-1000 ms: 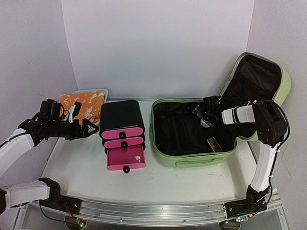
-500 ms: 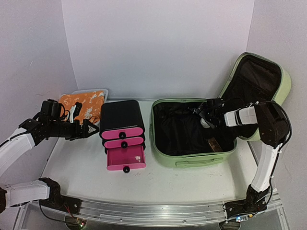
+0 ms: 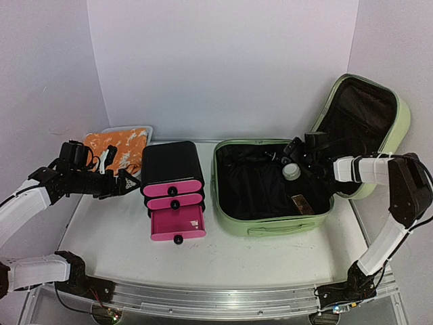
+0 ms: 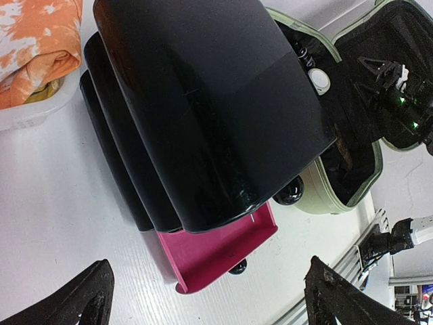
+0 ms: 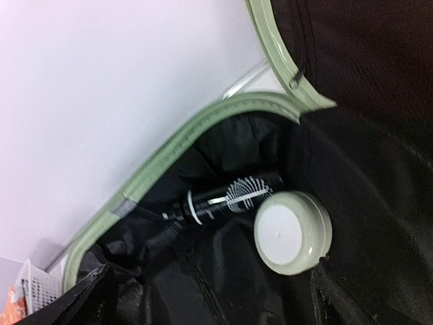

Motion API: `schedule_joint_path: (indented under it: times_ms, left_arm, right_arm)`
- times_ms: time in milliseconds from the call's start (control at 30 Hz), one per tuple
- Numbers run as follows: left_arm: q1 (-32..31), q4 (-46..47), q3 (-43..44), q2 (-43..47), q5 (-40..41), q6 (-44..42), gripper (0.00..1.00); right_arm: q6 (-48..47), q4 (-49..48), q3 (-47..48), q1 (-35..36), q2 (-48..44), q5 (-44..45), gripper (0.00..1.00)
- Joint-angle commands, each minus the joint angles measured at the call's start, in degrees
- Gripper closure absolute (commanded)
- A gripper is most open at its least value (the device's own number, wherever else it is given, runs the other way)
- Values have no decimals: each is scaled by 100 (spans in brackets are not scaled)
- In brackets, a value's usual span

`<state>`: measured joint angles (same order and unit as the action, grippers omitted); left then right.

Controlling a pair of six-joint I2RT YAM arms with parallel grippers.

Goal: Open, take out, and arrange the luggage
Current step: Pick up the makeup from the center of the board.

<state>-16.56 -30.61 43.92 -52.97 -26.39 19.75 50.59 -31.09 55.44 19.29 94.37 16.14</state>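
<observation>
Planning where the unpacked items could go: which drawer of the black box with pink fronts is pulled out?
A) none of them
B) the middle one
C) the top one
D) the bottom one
D: the bottom drawer of the drawer box juts forward with its pink tray exposed, while the others sit closed.

Open light-green luggage (image 3: 233,225), lid upright

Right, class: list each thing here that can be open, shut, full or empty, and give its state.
luggage, open, lid leaning back.
drawer box, bottom drawer pulled out, upper two shut.
round jar, lid on, inside the luggage.
basket, holding orange cloth.
left end effector, open, holding nothing.
right end effector, open, holding nothing, over the luggage.
</observation>
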Motion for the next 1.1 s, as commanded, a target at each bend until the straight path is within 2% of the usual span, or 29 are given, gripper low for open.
schedule_joint_path:
  times_ms: [0,233,600,1067]
  left_arm:
    - [-6,99,257,-106,-69,44,1]
    - [-6,99,261,-93,-121,73,1]
    - [-5,99,127,141,-36,82,1]
    - [-6,125,257,-50,-187,31,1]
  right_arm:
    - [144,165,-204,85,2,103,2]
    - [104,102,70,89,646,-126,2]
    - [832,98,203,84,1221,209,2]
    - [920,8,576,30,1669,526,3]
